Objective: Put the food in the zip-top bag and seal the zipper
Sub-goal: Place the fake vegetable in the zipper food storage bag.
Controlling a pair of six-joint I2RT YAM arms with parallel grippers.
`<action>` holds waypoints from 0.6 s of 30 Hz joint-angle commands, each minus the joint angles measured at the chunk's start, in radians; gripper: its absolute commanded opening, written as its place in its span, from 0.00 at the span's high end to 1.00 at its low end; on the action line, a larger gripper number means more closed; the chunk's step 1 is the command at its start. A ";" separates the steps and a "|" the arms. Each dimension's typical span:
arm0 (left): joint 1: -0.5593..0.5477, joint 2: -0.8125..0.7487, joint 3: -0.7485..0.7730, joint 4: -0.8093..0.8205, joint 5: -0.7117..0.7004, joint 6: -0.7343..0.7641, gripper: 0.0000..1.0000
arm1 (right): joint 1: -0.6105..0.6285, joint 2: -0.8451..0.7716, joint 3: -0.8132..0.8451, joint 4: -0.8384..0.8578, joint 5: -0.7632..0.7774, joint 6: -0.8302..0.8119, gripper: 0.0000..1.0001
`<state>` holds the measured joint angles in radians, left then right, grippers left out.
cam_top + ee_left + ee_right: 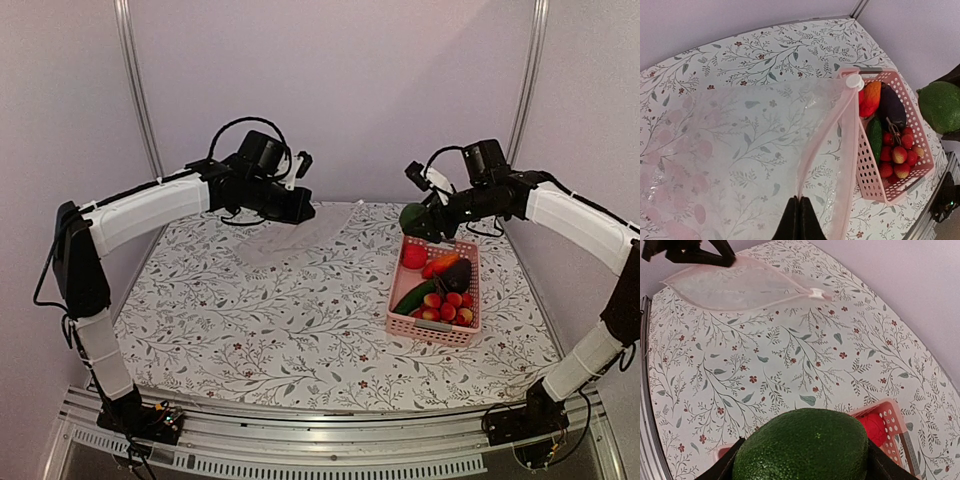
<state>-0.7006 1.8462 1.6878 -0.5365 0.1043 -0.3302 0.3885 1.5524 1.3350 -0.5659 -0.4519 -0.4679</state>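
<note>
- Covering the whole table, a white floral cloth (300, 330) is lying flat under pale lilac walls (340, 90), with 2 metal poles (135, 90) rising at the far corners.
- The left gripper (300, 212) is pinching the zip-top bag (295, 238) with its jaws fully closed, lifting it over the far centre-left while the bag drapes toward the cloth.
- The zipper (825, 145) is running as a pink strip from those fingers out to a white slider (854, 81).
- The right gripper (428, 222) is clamping the dark green round item (412, 216) between both fingers, in the air over the far end of the pink basket (430, 328).
- The basket is sitting close to the right edge, holding the red ball (414, 256), pepper (440, 265), eggplant (457, 275), cucumber (413, 297) and fruit cluster (447, 305).
- A broad stretch of cloth is lying open between bag and basket, reaching to the near edge.
</note>
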 commanded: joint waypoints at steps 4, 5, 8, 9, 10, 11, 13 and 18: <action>-0.021 0.015 0.078 -0.007 0.017 -0.027 1.00 | 0.136 -0.025 0.164 -0.058 -0.148 -0.001 0.45; -0.024 0.012 0.087 -0.011 0.017 -0.028 1.00 | 0.154 -0.019 0.188 -0.059 -0.151 -0.001 0.45; -0.032 0.001 0.108 -0.018 0.018 -0.031 1.00 | 0.212 0.014 0.262 -0.059 -0.162 -0.004 0.46; -0.036 -0.004 0.115 -0.024 0.019 -0.034 1.00 | 0.228 0.029 0.286 -0.055 -0.164 -0.005 0.46; -0.039 -0.009 0.121 -0.026 0.021 -0.038 1.00 | 0.239 0.039 0.304 -0.049 -0.165 -0.005 0.46; -0.042 -0.014 0.125 -0.029 0.026 -0.042 1.00 | 0.252 0.051 0.321 -0.042 -0.167 -0.003 0.46; -0.047 -0.026 0.131 -0.029 0.038 -0.049 1.00 | 0.266 0.073 0.356 -0.027 -0.170 0.008 0.46; -0.056 -0.052 0.134 -0.028 0.058 -0.060 1.00 | 0.280 0.122 0.424 0.009 -0.177 0.044 0.46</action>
<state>-0.7425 1.8404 1.7988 -0.5468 0.1326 -0.3725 0.6624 1.6402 1.7134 -0.5892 -0.6140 -0.4583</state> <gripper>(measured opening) 0.006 0.677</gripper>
